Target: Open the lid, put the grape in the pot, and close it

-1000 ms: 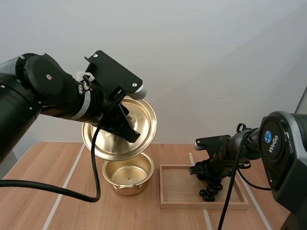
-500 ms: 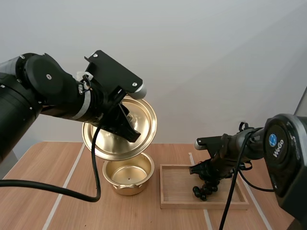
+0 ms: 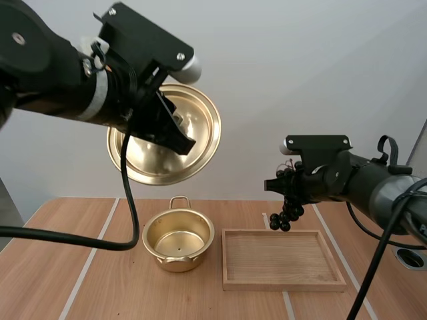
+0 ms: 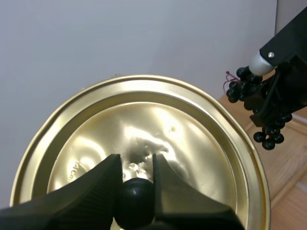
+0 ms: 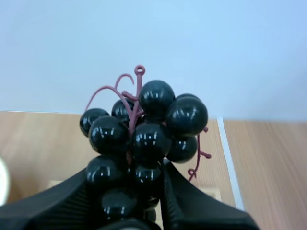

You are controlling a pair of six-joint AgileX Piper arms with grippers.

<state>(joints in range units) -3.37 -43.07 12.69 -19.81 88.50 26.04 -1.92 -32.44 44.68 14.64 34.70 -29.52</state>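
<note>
L grip [image 4: 135,176] clamped on lid [image 3: 143,157] knob, held high + tilted to leave pot [image 3: 179,240] mouth free | R grip [image 5: 127,191] pinching grapes [image 5: 151,124] in air over tray [image 3: 283,286], right of pot, rdy for carry-over.

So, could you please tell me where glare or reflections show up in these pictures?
High view: the lid held aloft shows a soft golden sheen across its top side, and the pot gleams inside. Left wrist view: bright white patches of glare sit on the lid's top side near its black knob. Right wrist view: each berry of the grapes carries small white highlights.
</note>
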